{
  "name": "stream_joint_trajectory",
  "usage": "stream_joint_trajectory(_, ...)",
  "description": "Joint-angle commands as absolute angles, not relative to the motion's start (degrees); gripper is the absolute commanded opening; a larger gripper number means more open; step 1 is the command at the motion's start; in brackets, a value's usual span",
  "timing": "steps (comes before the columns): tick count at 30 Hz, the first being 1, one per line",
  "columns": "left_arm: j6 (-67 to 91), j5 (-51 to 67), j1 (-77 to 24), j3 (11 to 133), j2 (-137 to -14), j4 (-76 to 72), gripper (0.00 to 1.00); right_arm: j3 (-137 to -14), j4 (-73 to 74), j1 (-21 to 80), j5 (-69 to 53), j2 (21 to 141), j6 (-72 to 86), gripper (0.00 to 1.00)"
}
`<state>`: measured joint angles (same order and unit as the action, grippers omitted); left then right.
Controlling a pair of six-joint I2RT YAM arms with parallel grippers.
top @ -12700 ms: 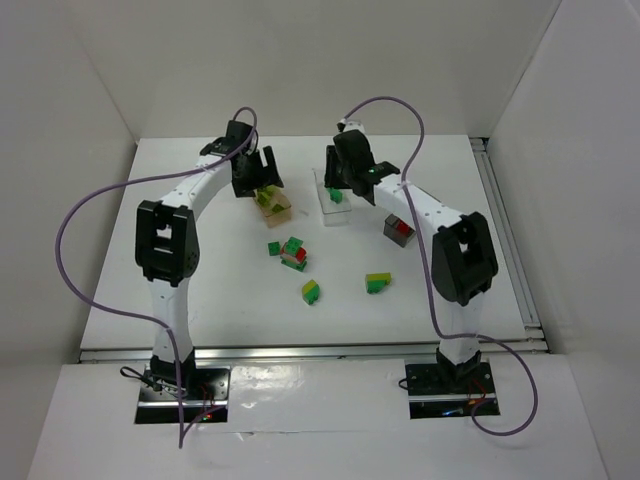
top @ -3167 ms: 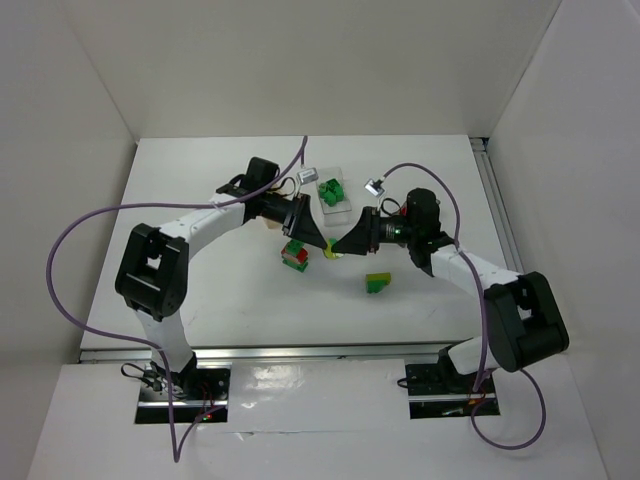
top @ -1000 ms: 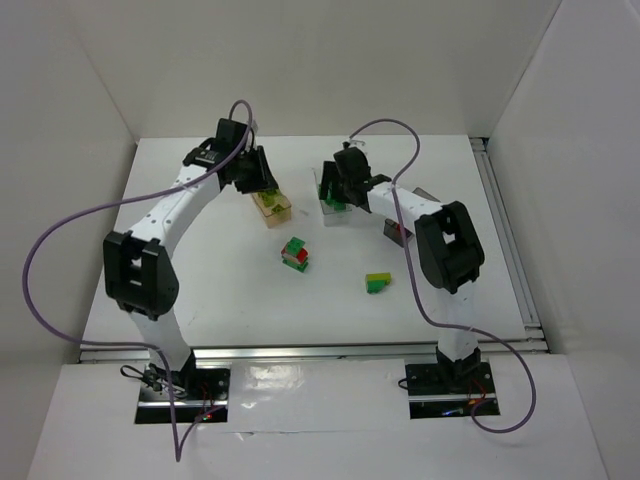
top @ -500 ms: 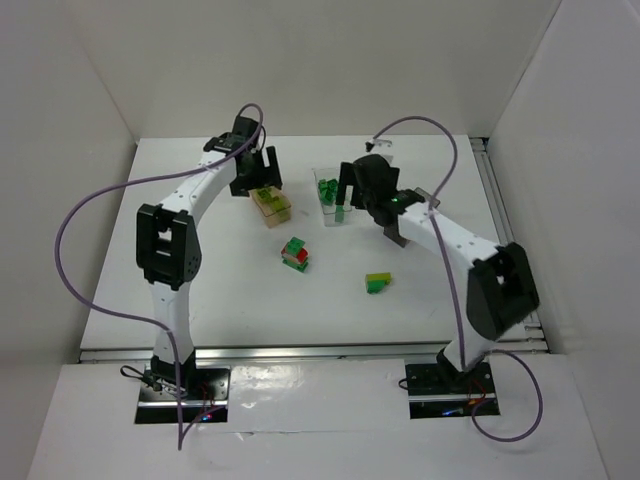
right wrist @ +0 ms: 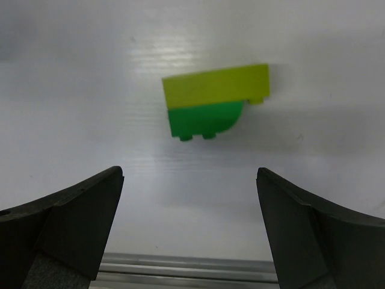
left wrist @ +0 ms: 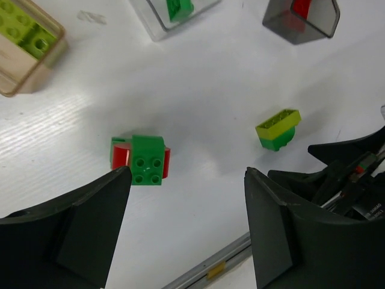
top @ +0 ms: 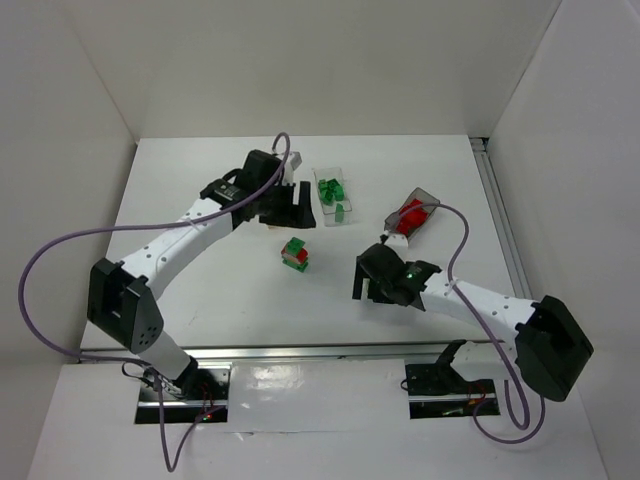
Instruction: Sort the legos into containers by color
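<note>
Hovering low over the white table [top: 200, 290], my right gripper [right wrist: 189, 180] has its jaws spread wide with nothing between them. The yellow-green and green stack [right wrist: 216, 102] lies flat on the table just ahead of the gap, a little to the right of its middle and clear of both fingers [right wrist: 78, 217]. Its green half is nearer to me and its yellow-green half is farther away. From overhead my right gripper [top: 375, 285] covers this stack.

My left gripper [left wrist: 186, 180] is also released, with its jaws standing apart and empty. The red and green stack [left wrist: 141, 159] sits just beyond the tip of the finger on the left of my wrist view, outside the gap. The studs of its green brick face up, and red shows on either side. The yellow-green and green stack [left wrist: 278, 128] lies ahead of the other finger, farther off, with my right arm's dark body close beside it.

Farther out in that view, the orange-tan bin [left wrist: 24, 66] holds a yellow-green brick [left wrist: 24, 33]. The clear bin [left wrist: 157, 23] holds green bricks [top: 330, 187], and the dark grey bin [left wrist: 301, 27] holds a red brick [left wrist: 302, 6].

Overhead, my left gripper [top: 295, 205] hangs just left of the clear bin [top: 345, 210], and the red and green stack [top: 294, 253] sits on the table nearer the bases. The dark grey bin [top: 425, 200] lies to the right and seems tipped at an angle, though I cannot be sure from here.
</note>
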<state>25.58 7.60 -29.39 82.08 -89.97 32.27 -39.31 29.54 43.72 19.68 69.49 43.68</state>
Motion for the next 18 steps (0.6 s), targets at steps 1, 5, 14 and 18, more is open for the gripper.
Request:
stream_joint_trajectory(1, 24.9, 10.6, -31.5, 81.9, -91.9, 31.4, 0.84, -38.6, 30.9, 44.3, 18.7, 69.2, 50.3, 0.99)
stream_joint_trajectory(5, 24.9, 9.4, -33.6, 84.2, -94.4, 32.7, 0.84, -37.2, 29.4, 39.5, 17.6, 68.1, 52.2, 0.97)
stream_joint_trajectory(14, 24.9, 8.9, -33.6, 85.3, -95.6, 32.7, 0.84, -35.8, 13.0, 28.7, 9.0, 75.4, 43.3, 0.93)
stream_joint_trajectory(18, 24.9, 6.2, -33.6, 85.3, -95.1, 33.2, 0.84, -42.3, 10.7, 32.2, 5.7, 82.7, 42.3, 0.93)
